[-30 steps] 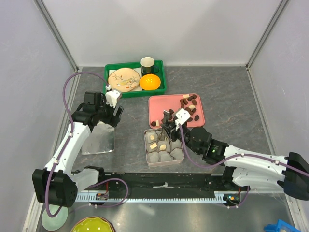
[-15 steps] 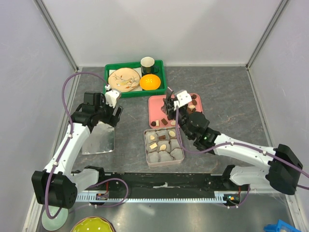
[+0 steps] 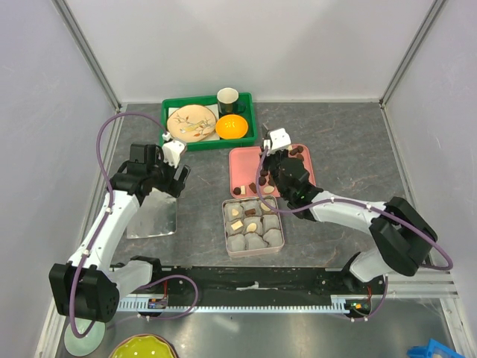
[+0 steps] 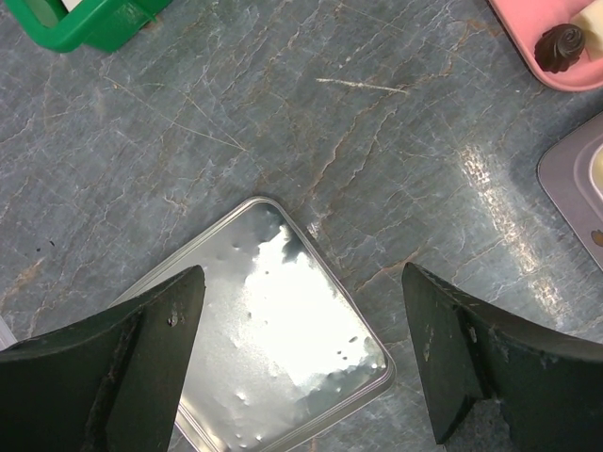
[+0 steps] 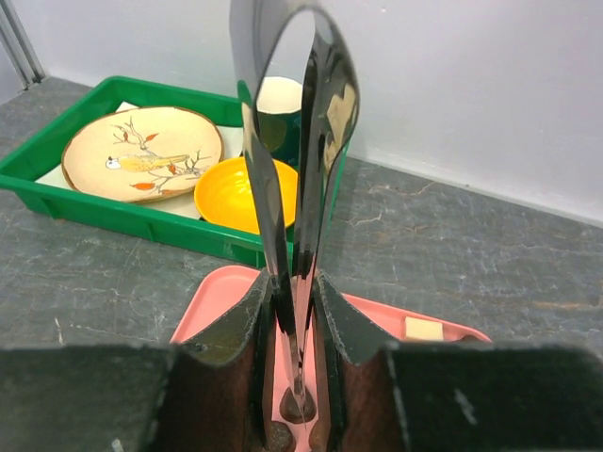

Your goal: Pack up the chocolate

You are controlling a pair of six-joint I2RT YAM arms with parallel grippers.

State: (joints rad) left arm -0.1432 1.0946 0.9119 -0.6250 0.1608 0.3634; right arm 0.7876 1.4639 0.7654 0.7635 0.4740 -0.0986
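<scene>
- Right gripper: clamped on metal tongs, with the tips down on the pink tray at a dark piece. Whether that piece is pinched cannot be told.
- Chocolate: loose pieces lie on the tray, and several sit in the tin just beside the tray's near edge.
- Left gripper: jaws wide apart, empty, over the lid, well left of the tray.
- Handling: straddle one piece squarely, squeeze gently, and lift clear of the tray before carrying it to a vacant paper cup.

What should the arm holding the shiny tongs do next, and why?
Probably pinch the tongs shut on the dark chocolate at their tips. The right tool grips the tongs over the pink tray, and the tin has empty paper cups.
</scene>
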